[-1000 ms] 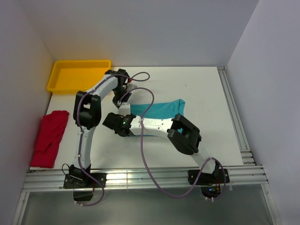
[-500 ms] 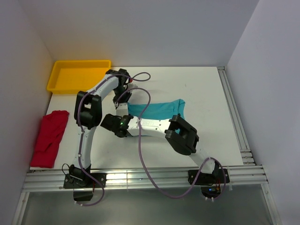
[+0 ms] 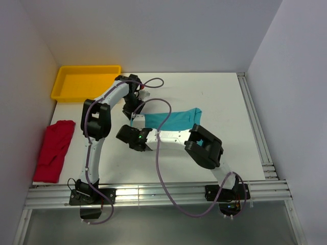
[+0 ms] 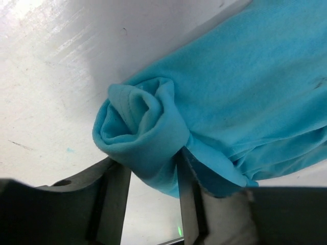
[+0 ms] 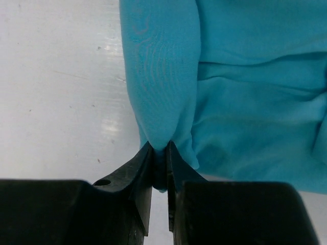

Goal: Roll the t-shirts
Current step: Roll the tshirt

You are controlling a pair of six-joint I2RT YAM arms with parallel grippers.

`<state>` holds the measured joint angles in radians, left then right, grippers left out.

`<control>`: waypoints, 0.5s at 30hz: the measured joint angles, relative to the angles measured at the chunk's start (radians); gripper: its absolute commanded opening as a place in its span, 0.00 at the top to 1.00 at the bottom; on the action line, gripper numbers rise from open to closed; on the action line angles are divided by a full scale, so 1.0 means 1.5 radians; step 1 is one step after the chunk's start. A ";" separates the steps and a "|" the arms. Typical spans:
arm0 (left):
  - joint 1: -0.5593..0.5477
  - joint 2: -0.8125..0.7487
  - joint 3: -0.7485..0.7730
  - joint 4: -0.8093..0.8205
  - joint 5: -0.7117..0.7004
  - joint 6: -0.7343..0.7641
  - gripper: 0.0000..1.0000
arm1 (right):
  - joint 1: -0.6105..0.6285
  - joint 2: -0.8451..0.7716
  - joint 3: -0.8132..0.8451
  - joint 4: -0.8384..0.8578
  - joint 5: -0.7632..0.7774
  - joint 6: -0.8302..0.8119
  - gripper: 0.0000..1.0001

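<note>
While the roll is barely begun, 2 t-shirts stand on record and 4 hazards attach. Teal t-shirt: on the surface, to the right of the yellow tray and nearer the arm bases than it, folded to a long band, its end closest to the tray curled into 1 small, loose roll. Red t-shirt: folded to a fairly flat band, unrolled, on the tray's near side against the wall, close beside the left arm, well apart from the right one. Left hand: fingers parted to either side of the rolled end, fabric touching both; whether they press it cannot be told. Right hand: clenched on a thin pinch of teal fabric at what looks like the roll's other end, farther from the tray. Hazard 1: if the left hand lets go, the soft curl probably springs open, nothing but the right hand's pinch pinning it. Hazard 2: the right hand's pinch may take 1 layer only, so a pull could drag that layer out and skew the roll. Hazard 3: uneven travel of the 2 hands would likely give a cone, not a cylinder. Hazard 4: slack cables hang over the band and may snag it.
</note>
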<state>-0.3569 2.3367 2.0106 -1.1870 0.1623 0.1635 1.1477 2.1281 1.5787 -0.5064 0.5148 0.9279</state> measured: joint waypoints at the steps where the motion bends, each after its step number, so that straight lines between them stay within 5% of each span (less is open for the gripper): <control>1: 0.000 0.000 0.002 0.001 0.001 -0.001 0.53 | -0.005 -0.020 -0.034 0.030 -0.015 0.007 0.90; 15: 0.002 -0.003 0.005 0.067 0.050 -0.032 0.30 | -0.108 -0.227 -0.418 0.380 -0.171 0.169 0.94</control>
<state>-0.3538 2.3322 2.0182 -1.0870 0.2379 0.1150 0.9863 1.7878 0.9524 0.0643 0.2577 1.1809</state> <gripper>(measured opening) 0.674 0.185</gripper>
